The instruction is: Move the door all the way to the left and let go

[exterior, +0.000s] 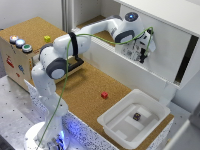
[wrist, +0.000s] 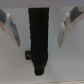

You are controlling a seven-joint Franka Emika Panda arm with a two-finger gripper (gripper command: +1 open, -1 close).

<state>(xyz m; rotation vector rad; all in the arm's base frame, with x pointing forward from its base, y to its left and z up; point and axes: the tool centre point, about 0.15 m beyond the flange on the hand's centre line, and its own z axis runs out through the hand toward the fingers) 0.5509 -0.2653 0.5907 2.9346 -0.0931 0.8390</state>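
Observation:
The door (exterior: 167,47) is a large flat white panel in the cabinet at the exterior view's upper right, with a dark gap (exterior: 186,61) along its right edge. My gripper (exterior: 144,54) is up against the panel's left part. In the wrist view the door's small dark handle (wrist: 39,40) stands between the two fingers (wrist: 12,29) of my gripper (wrist: 39,44). The fingers are spread, with white panel showing on each side of the handle, so the gripper is open around it without touching. The handle itself is hidden behind the hand in the exterior view.
A white plastic tray (exterior: 150,111) holding a small dark block (exterior: 136,116) sits at the cork table's near right. A red cube (exterior: 104,95) lies mid-table and a yellow cube (exterior: 47,38) at the far left. A box with coloured buttons (exterior: 20,43) stands at the left edge.

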